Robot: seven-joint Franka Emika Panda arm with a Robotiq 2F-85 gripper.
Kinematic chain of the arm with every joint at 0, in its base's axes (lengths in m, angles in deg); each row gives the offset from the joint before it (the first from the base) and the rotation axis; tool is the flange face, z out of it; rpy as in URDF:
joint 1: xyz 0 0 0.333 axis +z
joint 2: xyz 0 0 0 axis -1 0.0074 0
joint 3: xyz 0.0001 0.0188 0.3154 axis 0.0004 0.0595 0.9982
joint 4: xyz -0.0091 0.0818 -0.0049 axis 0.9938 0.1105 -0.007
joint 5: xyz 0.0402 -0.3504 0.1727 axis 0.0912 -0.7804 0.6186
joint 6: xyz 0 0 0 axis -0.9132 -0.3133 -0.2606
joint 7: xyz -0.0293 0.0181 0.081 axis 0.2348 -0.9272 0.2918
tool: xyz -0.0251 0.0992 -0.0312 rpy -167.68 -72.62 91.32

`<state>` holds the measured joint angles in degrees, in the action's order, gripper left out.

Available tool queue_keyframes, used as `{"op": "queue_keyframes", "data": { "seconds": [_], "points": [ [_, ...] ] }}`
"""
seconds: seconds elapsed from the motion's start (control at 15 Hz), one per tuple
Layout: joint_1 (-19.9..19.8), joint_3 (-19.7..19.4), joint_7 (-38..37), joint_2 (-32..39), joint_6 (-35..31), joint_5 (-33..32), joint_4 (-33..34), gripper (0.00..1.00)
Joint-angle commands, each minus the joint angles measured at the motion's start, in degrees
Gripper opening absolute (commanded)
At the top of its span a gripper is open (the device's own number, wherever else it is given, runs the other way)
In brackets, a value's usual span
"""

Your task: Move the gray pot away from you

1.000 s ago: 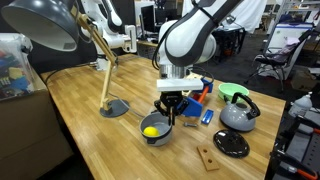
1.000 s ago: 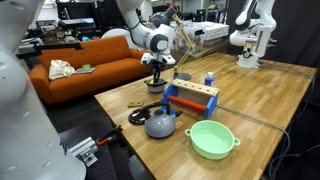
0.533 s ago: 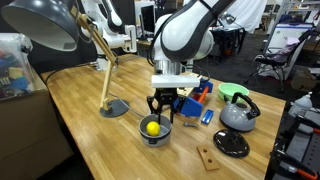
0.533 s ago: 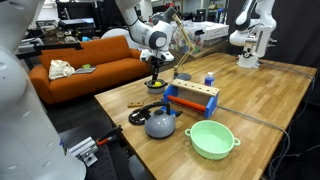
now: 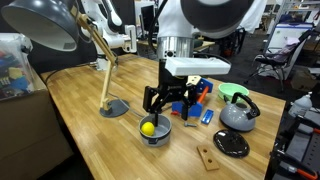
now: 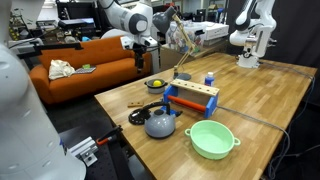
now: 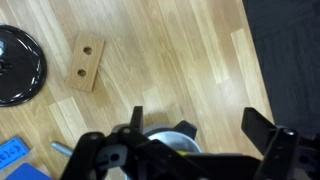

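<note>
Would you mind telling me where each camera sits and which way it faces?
An exterior view sits low by the lamp, facing across the table; the arm and open claw hang over the gray pot.
An exterior view stands higher off a corner near the green bowl, facing the sofa; the arm shows.
Wrist view looks down at the table; claw fingers show.
Both exterior views share pot and kettle.
</note>
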<state>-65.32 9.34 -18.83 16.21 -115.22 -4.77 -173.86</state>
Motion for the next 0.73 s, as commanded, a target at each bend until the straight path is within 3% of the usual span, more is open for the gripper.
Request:
{"op": "queue_keyframes", "data": {
  "seconds": [0.0, 0.07, 0.67],
  "points": [
    [-1.22, 4.50, 10.45, -9.25, -1.62, 4.51, -10.27, 1.00],
    [0.16, 2.63, 4.66, -4.82, 0.24, 1.62, -5.06, 1.00],
    [0.28, 2.49, 4.65, -5.05, 0.22, 1.93, -5.51, 1.00]
  ]
}}
